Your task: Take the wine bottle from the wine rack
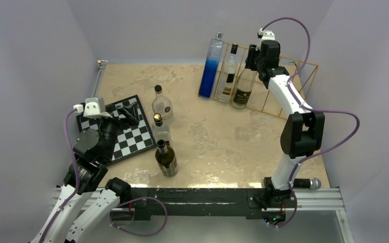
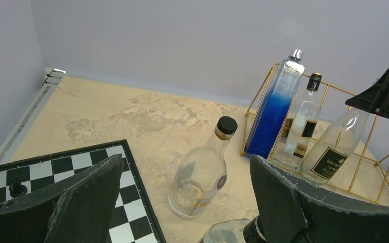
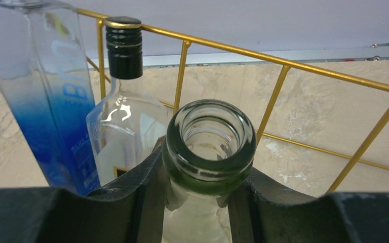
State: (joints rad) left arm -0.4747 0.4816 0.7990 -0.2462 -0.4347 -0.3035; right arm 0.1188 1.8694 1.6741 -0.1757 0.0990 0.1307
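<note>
The wine bottle (image 3: 210, 136), clear greenish glass with an open mouth and a dark label, leans in the wine rack (image 3: 285, 66) at the far right of the table (image 1: 207, 136). It is the rightmost of three bottles there. The table is a pale marbled slab inside plain grey walls. The rack is a long, low frame of thin gold rods, bare to the right of the wine bottle. A black-and-white checkerboard (image 1: 137, 139) lies at the near left, with a small black piece (image 2: 15, 188) on it.

The right gripper (image 1: 252, 58) reaches over the rack, and its two dark fingers (image 3: 147, 192) press against either side of the wine bottle's neck just under the lip, gripping it. The left gripper (image 1: 127, 112) hovers over the checkerboard with its fingers spread wide and nothing between them.

At the rack's left end stands a tall blue bottle (image 1: 210, 71) with a silver cap. Beside it is a clear bottle (image 1: 228, 76) with a black cap. Three more bottles stand in a row near the table's middle: a round clear one (image 1: 162, 104), a second clear one (image 1: 161, 129), and a dark one (image 1: 166, 159) nearest the arms.
</note>
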